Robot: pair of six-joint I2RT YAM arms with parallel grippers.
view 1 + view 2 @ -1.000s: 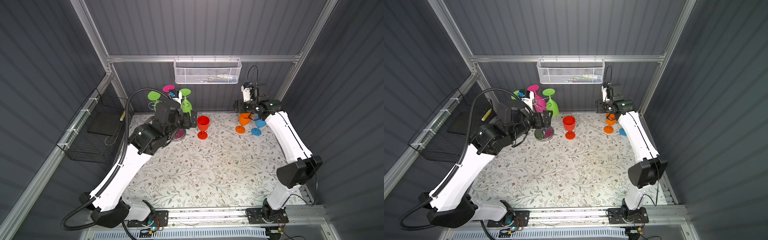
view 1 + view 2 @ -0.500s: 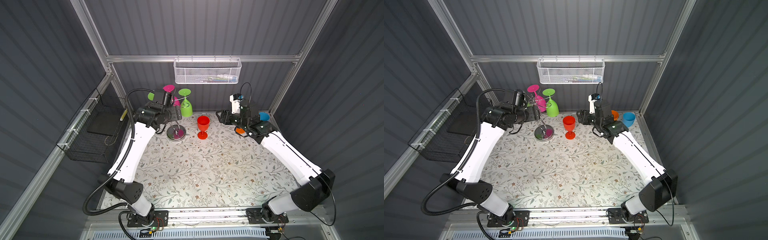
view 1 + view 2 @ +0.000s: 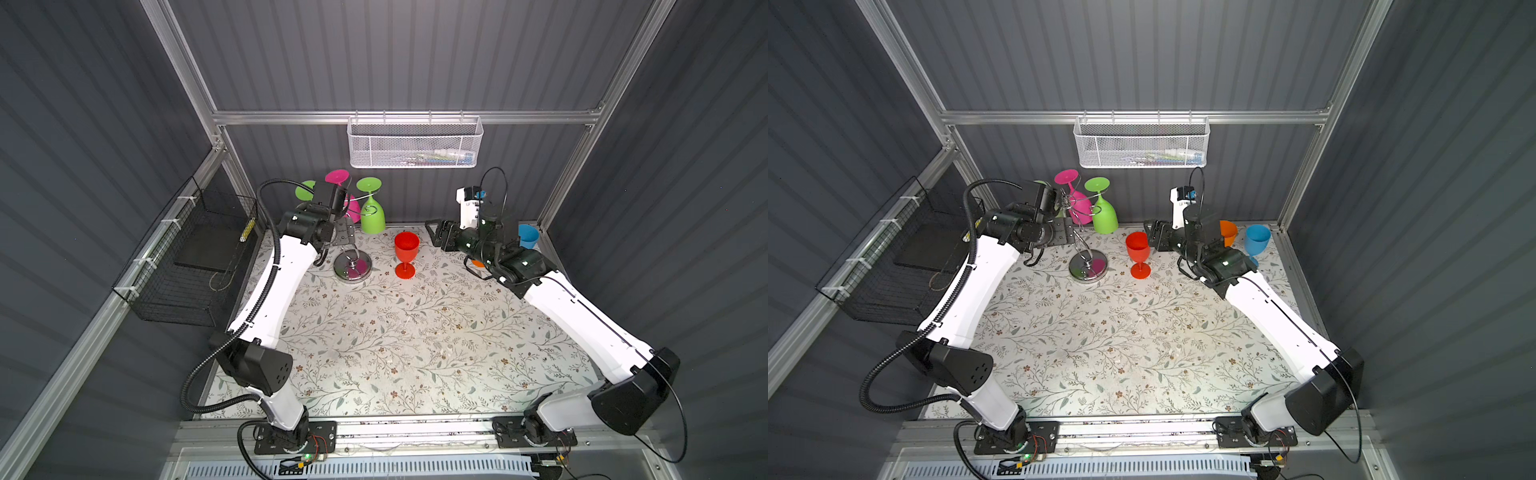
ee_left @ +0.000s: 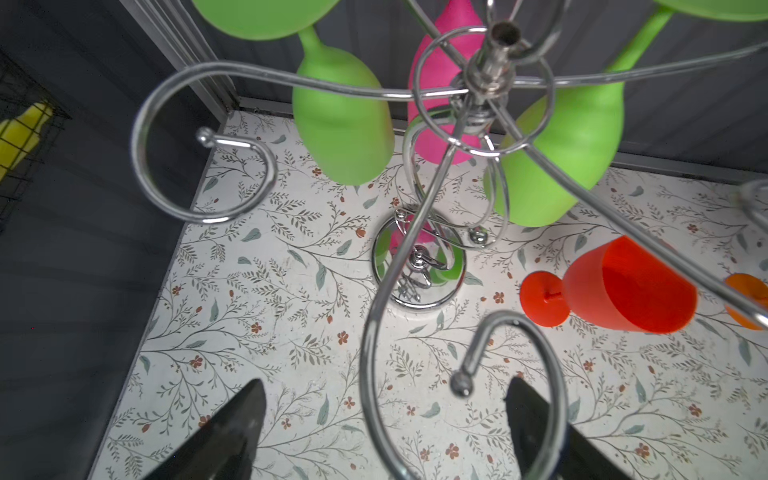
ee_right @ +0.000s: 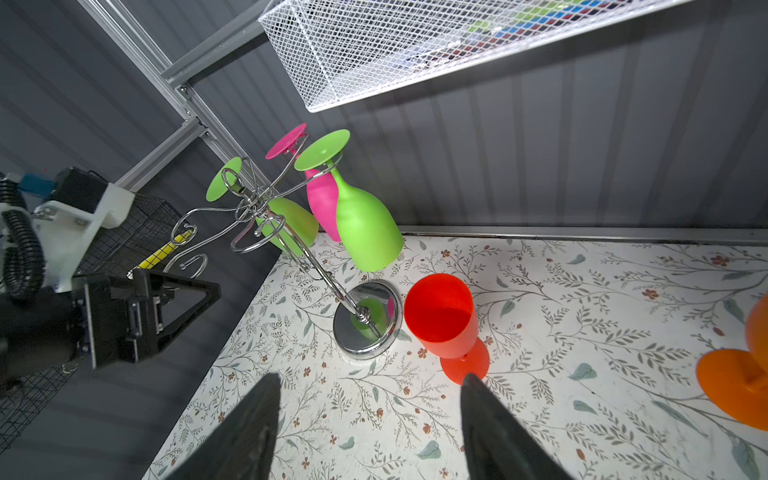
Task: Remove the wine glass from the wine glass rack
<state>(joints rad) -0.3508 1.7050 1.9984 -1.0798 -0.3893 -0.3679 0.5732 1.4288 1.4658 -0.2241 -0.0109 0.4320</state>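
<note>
rack (image 3: 352, 268) stands back-left on table (image 3: 415, 332); pink glass (image 5: 322, 203) and two green glasses (image 5: 365, 232) hang upside down on it. left claw (image 4: 384, 388) spread at the rack's curled arms, gripping nothing. right claw (image 5: 370, 378) spread, empty, near upright red glass (image 5: 440, 316) just beside the rack base

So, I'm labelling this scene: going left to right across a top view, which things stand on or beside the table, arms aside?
Black wire basket → wine glass rack → red glass → orange glass → blue glass. The hanging glasses overlap the rack, so I leave them out.
</note>
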